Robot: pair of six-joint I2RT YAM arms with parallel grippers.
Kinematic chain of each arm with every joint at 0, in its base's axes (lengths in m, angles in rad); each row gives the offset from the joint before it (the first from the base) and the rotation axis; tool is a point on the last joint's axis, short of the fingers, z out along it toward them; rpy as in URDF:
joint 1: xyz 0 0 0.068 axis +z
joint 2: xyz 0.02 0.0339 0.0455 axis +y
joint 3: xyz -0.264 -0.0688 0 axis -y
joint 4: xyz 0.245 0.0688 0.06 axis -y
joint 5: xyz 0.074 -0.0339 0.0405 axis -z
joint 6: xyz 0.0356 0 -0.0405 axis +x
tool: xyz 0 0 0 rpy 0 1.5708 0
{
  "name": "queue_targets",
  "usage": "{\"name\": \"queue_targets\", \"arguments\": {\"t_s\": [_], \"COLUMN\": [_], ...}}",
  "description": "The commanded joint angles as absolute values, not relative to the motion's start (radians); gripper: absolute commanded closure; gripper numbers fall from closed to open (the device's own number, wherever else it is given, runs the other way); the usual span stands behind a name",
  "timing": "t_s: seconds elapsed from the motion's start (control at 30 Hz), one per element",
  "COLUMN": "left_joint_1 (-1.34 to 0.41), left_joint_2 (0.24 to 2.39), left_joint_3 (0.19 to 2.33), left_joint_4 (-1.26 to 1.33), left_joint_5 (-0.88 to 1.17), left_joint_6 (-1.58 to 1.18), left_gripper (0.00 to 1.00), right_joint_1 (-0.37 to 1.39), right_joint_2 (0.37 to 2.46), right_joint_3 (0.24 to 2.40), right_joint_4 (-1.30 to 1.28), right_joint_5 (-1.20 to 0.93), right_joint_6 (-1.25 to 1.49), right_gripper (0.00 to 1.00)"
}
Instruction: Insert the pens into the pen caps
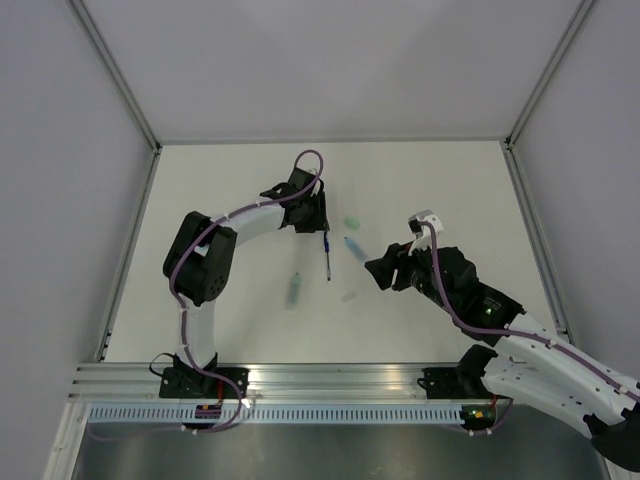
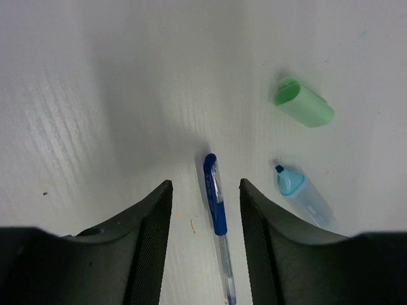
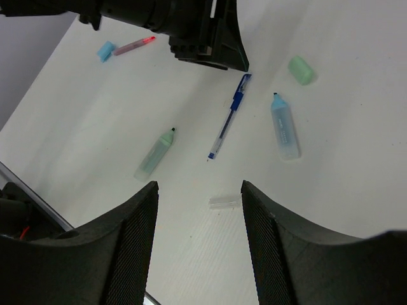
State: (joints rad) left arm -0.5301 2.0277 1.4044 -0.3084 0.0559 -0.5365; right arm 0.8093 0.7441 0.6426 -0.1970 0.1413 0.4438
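Note:
A blue pen [image 2: 215,197] with a clear barrel lies on the white table between the open fingers of my left gripper [image 2: 205,190], untouched; it also shows in the top view [image 1: 326,255]. A mint green cap [image 2: 304,101] and an uncapped light blue highlighter [image 2: 302,196] lie to its right. My right gripper [image 3: 198,187] is open and empty above a small clear cap [image 3: 224,202]. The right wrist view also shows a green highlighter [image 3: 154,154], a pink-red pen [image 3: 133,46] and a light blue cap [image 3: 106,51].
The left arm [image 1: 240,222] arches over the table's left middle and hides the pink pen and blue cap in the top view. Grey walls [image 1: 60,200] enclose the table. A metal rail [image 1: 330,380] runs along the near edge.

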Motion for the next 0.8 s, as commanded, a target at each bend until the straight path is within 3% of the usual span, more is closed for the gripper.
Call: {"name": "queue_targets", "arguments": {"t_s": [0.0,0.1,0.23,0.3,0.47,0.77], "left_joint_1": [-0.528,-0.526,-0.519,-0.517,-0.517,-0.517], "left_joint_2": [1.843,1.708,1.536,1.468,1.281,1.166], "left_joint_3": [1.39,1.33,1.202,1.128,0.974,0.75], "left_joint_4": [-0.319,-0.322,-0.313,-0.302,-0.221,-0.049], "left_joint_5": [0.051,0.06,0.095,0.101,0.141,0.181], "left_joint_6": [-0.508,-0.511,-0.517,-0.532,-0.558,-0.561], "left_gripper": [0.47,0.36,0.09,0.01,0.0,0.01], "right_joint_1": [0.81,0.807,0.767,0.712,0.646,0.6], "right_joint_2": [0.784,0.86,1.011,1.119,1.329,1.589], "right_joint_3": [0.699,0.732,0.81,0.859,0.936,1.087], "right_joint_4": [-0.218,-0.241,-0.279,-0.288,-0.273,-0.337], "right_joint_5": [0.182,0.184,0.16,0.112,0.037,0.026], "right_joint_6": [0.42,0.4,0.339,0.327,0.301,0.213], "right_gripper": [0.39,0.4,0.39,0.39,0.39,0.38]}}
